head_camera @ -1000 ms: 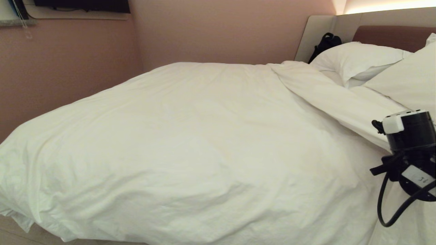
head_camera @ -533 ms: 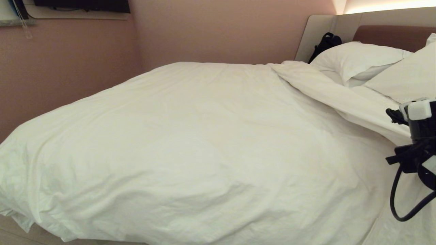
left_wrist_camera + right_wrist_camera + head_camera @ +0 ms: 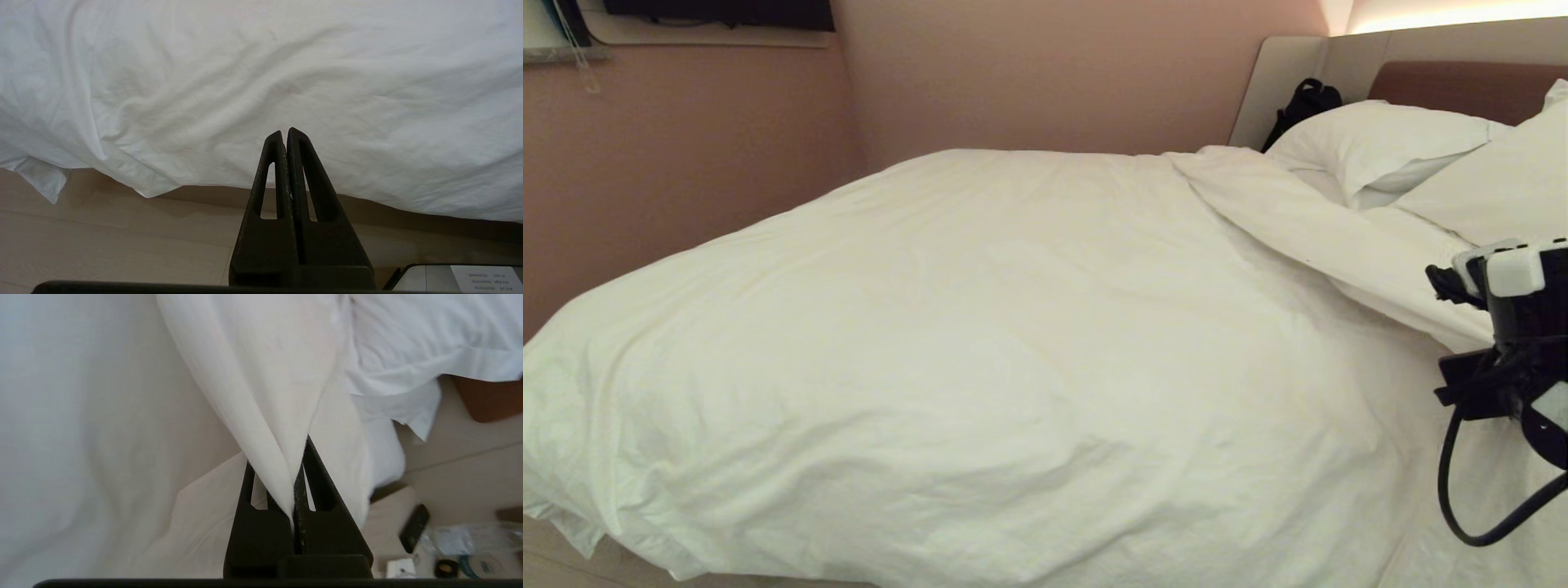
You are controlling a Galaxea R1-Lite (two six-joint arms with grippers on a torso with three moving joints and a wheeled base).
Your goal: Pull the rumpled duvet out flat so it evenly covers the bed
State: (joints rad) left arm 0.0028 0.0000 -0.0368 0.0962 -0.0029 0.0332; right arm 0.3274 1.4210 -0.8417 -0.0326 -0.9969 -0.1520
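A thick, puffy white cotton duvet [image 3: 980, 351] lay spread over most of the large low bed [image 3: 1462, 77], whose beige-and-brown padded headboard stood behind two plump white pillows [image 3: 1388, 143]. Toward the headboard, the duvet's top edge ran as a folded ridge just short of the pillows; at the end away from the headboard, it hung down to the pale wood floor [image 3: 122, 241]. The right claw [image 3: 295, 486], on the near side of the bed not far from the headboard, was clamped on a pinched fold of the duvet, the cloth rising taut from between its black fingers. The left claw [image 3: 286, 134] hung low beside the bed, fingers pressed together on nothing, pointing at the duvet's overhanging edge. A black bag [image 3: 1303, 102] rested against the headboard.
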